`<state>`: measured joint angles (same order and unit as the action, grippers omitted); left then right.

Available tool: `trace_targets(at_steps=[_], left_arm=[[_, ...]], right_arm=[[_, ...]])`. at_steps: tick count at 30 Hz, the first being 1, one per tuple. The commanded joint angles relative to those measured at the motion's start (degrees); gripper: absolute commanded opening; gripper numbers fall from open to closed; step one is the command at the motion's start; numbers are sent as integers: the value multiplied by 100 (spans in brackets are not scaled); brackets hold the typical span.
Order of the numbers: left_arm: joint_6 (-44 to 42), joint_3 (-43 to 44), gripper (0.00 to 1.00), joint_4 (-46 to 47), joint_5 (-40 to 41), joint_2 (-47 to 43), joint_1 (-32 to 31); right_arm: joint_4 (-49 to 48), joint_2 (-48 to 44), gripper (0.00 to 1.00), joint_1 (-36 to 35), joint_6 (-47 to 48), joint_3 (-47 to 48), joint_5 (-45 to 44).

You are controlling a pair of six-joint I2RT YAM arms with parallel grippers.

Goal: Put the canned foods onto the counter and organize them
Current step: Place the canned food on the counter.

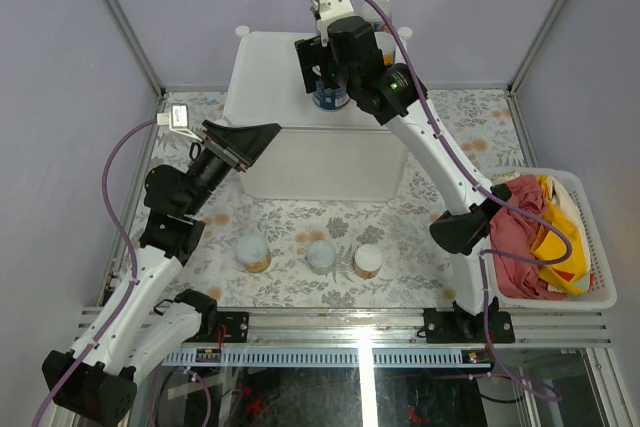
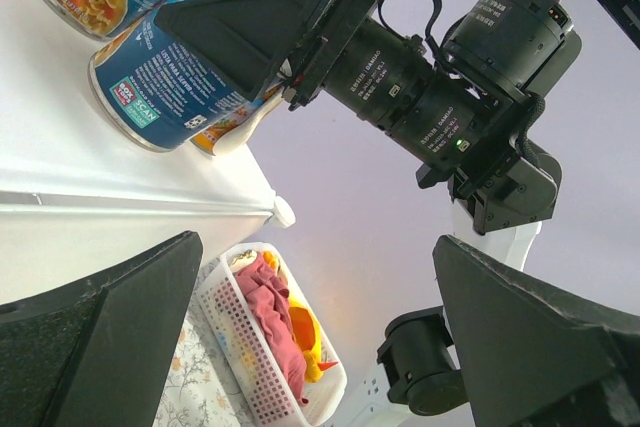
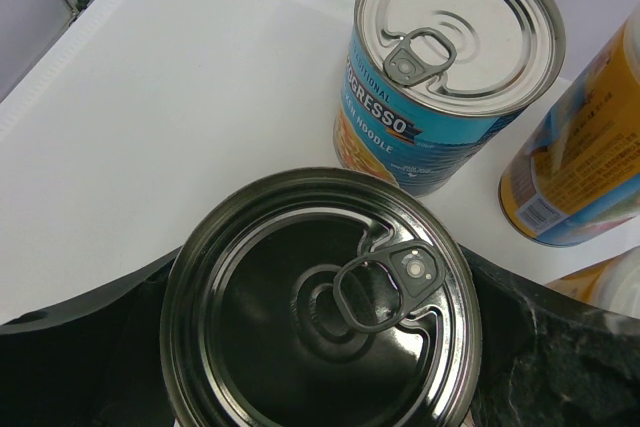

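The blue-labelled can was stood upright on the counter, upper centre of the top view, long axis vertical, pull-tab lid upward. It was clasped by the widely spread right gripper. The left gripper was fully released, touching nothing.

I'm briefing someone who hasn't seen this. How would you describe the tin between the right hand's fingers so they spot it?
Find the big white counter in the middle of the top view. On its top, the right hand straddles a blue-labelled tin. Unlike the other blue tin beside it, its pull-tab lid sits between black fingers.
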<state>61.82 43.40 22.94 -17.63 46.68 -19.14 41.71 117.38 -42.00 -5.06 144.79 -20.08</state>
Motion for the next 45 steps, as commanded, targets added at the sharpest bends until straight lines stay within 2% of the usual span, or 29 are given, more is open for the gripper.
trace_targets(at_steps=[1, 15, 33, 37, 45], left_arm=[[-73, 172, 100, 334, -119, -4, 24], [-139, 237, 100, 346, -201, 76, 59], [-245, 334, 100, 267, -143, 156, 94], [-486, 474, 100, -239, 40, 98, 99], [-1501, 1158, 100, -2155, 637, -25, 102]], right_arm=[[-848, -152, 85, 73, 5, 489, -248], [-971, -153, 100, 71, 44, 497, -268], [-1184, -278, 100, 58, 184, 476, -92], [-1449, -460, 100, -53, 353, 300, -10], [-1781, -712, 100, -476, 629, 140, 57]])
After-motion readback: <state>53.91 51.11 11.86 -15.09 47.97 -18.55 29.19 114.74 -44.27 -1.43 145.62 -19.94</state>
